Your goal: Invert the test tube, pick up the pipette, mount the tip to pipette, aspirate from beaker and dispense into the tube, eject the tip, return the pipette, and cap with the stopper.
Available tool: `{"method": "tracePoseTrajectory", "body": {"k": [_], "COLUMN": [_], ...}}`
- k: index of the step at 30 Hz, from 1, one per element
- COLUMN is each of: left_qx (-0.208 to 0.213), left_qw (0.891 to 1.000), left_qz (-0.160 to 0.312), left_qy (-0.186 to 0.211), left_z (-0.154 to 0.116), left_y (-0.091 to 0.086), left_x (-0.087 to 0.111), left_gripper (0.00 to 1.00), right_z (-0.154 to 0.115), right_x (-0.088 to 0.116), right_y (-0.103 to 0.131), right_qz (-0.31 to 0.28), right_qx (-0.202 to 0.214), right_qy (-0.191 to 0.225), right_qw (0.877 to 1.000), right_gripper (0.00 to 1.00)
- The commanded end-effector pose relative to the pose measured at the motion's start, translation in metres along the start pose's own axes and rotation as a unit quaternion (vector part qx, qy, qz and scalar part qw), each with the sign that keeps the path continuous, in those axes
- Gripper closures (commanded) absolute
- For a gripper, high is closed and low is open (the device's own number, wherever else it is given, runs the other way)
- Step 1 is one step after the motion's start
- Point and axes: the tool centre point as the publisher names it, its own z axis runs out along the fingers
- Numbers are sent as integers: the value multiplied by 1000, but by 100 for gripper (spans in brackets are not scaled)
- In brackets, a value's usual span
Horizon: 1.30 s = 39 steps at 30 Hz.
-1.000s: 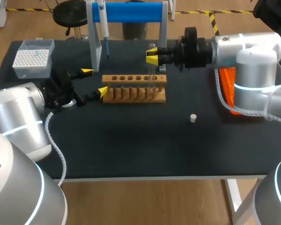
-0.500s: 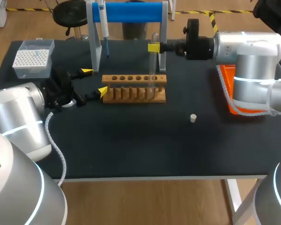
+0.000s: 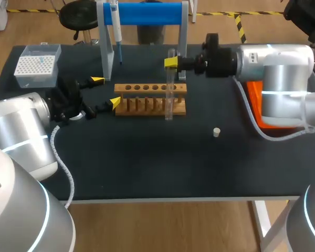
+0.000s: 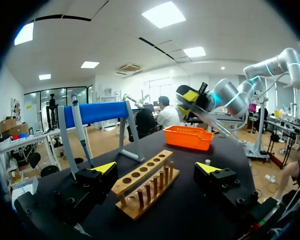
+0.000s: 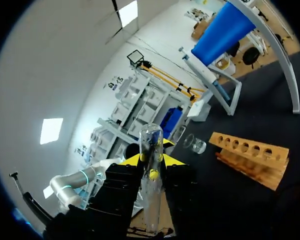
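Note:
My right gripper (image 3: pixel 170 63) is shut on a clear test tube (image 3: pixel 169 92), which is held slanting over the right end of the wooden rack (image 3: pixel 147 101). In the right wrist view the test tube (image 5: pixel 151 190) stands between the yellow fingertips (image 5: pixel 134 160). My left gripper (image 3: pixel 105 92) stands open at the rack's left end, and in its wrist view the rack (image 4: pixel 145 182) lies between its fingers (image 4: pixel 104 167). The pipette (image 3: pixel 115 26) hangs on the blue stand (image 3: pixel 147 13). A white stopper (image 3: pixel 216 132) lies on the table. A beaker (image 5: pixel 194 143) shows beyond the rack.
A clear tip box (image 3: pixel 38 65) sits at the back left corner. An orange tray (image 3: pixel 256 100) lies under my right arm at the right. The front half of the black table (image 3: pixel 157 168) holds only the stopper.
My right wrist has turned with the tube in its grip. The tube first rose from the rack's right end, then came down and towards the front of the rack. The left arm has kept still.

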Motion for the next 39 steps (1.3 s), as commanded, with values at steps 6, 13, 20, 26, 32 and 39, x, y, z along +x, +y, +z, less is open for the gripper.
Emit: {"method": "tracePoseTrajectory", "body": {"k": [6, 13, 20, 26, 32, 39], "left_qx": [0, 0, 0, 0, 0, 0], "left_qw": [1000, 1000, 1000, 1000, 1000, 1000], "left_qz": [0, 0, 0, 0, 0, 0], "left_qy": [-2, -2, -2, -2, -2, -2], "left_z": [0, 0, 0, 0, 0, 0], "left_y": [0, 0, 0, 0, 0, 0], "left_x": [2, 2, 2, 2, 2, 2], "left_gripper": [0, 0, 0, 0, 0, 0], "right_z": [-1, -1, -2, -3, -5, -5], "right_x": [-3, -1, -2, -6, -10, -12], "right_y": [0, -1, -3, -7, -11, -14], "right_qz": [172, 164, 179, 194, 210, 226], "right_qx": [61, 67, 64, 58, 54, 60], "right_qy": [13, 18, 28, 31, 34, 45], "right_qw": [983, 984, 981, 979, 976, 971], "right_gripper": [100, 100, 100, 100, 100, 100]}}
